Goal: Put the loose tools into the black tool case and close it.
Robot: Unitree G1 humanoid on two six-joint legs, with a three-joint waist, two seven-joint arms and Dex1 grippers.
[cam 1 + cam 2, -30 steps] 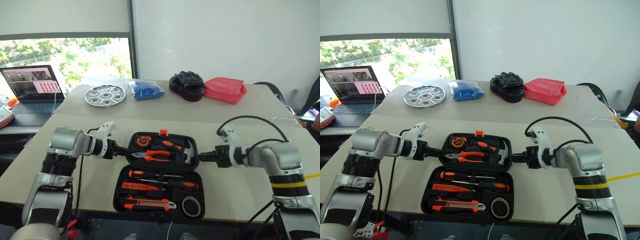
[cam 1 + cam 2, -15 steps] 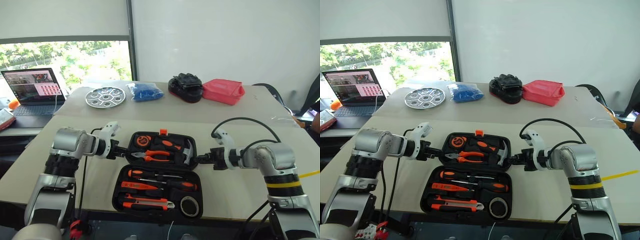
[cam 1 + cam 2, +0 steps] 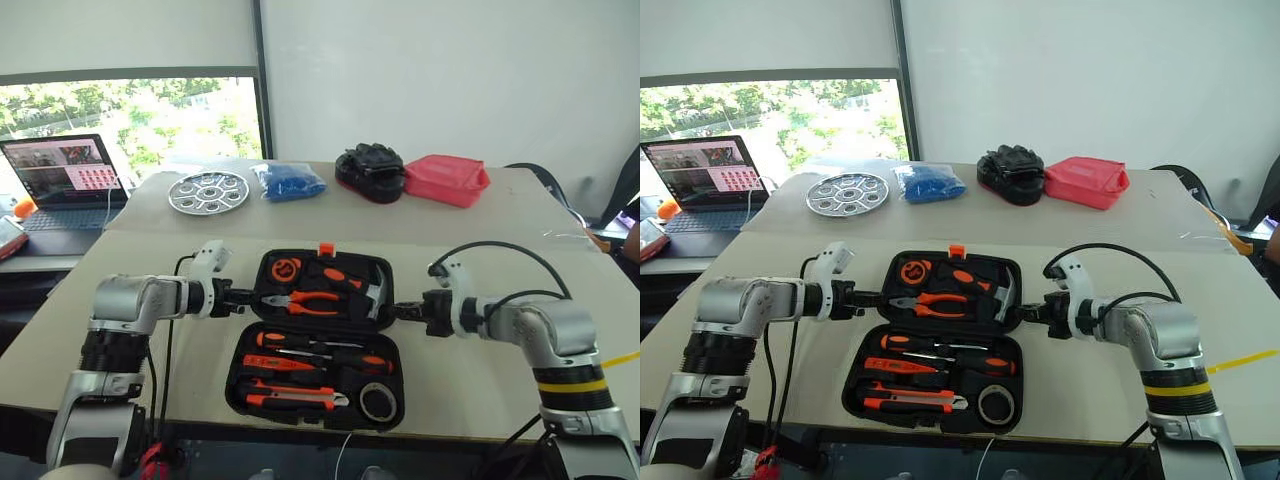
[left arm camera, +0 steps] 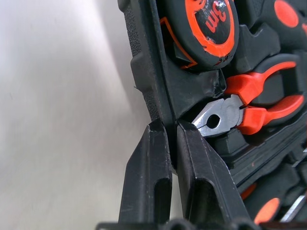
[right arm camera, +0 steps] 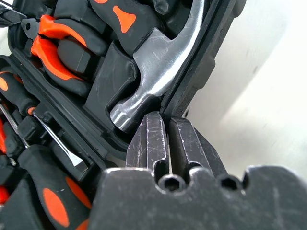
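- Near edge of the worktop (image 3: 480, 385): the black tool case (image 3: 318, 345) lies open, near half flat. In its slots sit two screwdrivers (image 3: 320, 358), a slim orange tool (image 3: 268, 366), a utility knife (image 3: 290, 398) and a tape roll (image 3: 376, 401). All loose tools look stowed.
- Far half of the case, the lid (image 3: 322, 291), holds pliers (image 3: 305, 300), a hammer (image 3: 372, 292) and a round orange tape measure (image 3: 288, 270); the orange latch (image 3: 326, 249) sits on its far rim.
- Left pincer (image 4: 169, 151) is clenched on the lid's left wall, one finger inside by the pliers' nose, one outside. Right pincer (image 5: 168, 139) is clenched on the lid's right wall beside the hammer head.
- Step in hand, as I read it: packing is done and closing is starting, with both pincers gripping the lid. The lid may already sit slightly off the worktop; hard to tell from the head views.
- Next move calls for both arms swinging the lid together, up and toward the robot over the hinge, kept level so it does not twist or shed its tools, then pressing the latch.
- Farther back: a metal tray (image 3: 210, 191), a blue bag (image 3: 291, 181), a black glove pile (image 3: 372, 171), a red container (image 3: 447, 179) and a laptop (image 3: 62, 181) at far left. All are well apart from the case; nothing blocks the lid's swing.
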